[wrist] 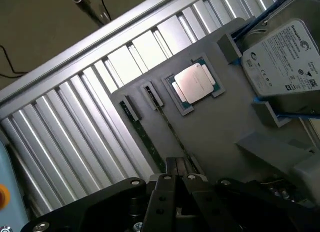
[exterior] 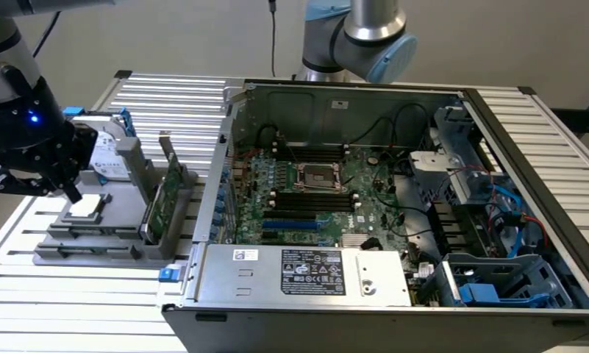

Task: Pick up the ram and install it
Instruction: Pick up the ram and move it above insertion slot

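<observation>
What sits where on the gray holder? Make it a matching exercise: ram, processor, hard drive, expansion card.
1 ram
2 processor
3 hard drive
4 expansion card

a flat in a square recess
b upright on edge, toward the computer case
c on edge in a narrow slot, nearest the tool
d blue rails along its sides

Pairs: 1-c; 2-a; 3-d; 4-b

Arm [exterior: 373,33]: silver-grey tube joints with a pale-blue end cap. Wrist housing [exterior: 29,125]: matte black, one small blue light lit. Pincer [wrist: 177,167]: black angular plates, round silver screw heads. Thin black cable [exterior: 47,33] alongside.
</observation>
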`<state>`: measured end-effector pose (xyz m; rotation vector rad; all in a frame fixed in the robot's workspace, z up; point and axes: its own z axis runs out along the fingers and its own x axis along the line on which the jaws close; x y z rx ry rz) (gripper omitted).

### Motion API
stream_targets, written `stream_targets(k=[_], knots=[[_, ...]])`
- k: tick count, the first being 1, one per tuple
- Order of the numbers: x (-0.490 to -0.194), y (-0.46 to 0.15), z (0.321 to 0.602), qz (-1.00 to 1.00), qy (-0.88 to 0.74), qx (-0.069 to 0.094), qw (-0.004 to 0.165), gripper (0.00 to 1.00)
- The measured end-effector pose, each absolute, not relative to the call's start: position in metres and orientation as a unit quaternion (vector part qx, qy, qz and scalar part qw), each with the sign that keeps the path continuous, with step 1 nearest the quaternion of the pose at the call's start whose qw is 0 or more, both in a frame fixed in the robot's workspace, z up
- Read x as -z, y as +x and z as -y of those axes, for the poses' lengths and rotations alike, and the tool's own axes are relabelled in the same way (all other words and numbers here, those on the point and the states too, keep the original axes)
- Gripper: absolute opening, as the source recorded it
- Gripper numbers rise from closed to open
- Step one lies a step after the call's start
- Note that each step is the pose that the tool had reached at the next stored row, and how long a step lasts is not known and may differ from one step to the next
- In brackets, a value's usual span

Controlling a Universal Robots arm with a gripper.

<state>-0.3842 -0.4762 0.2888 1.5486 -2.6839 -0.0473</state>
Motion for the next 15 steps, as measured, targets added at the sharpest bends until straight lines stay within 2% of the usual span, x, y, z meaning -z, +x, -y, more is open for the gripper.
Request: stream_targets(k=[9,15], knots=[[-0.2885,-0.3842,0.4763,0.822,0.569,0.004,0.006,0.11],[-0.2873,-0.3842,0.4763,0.79,0.613,0.002,0.005,0.11]])
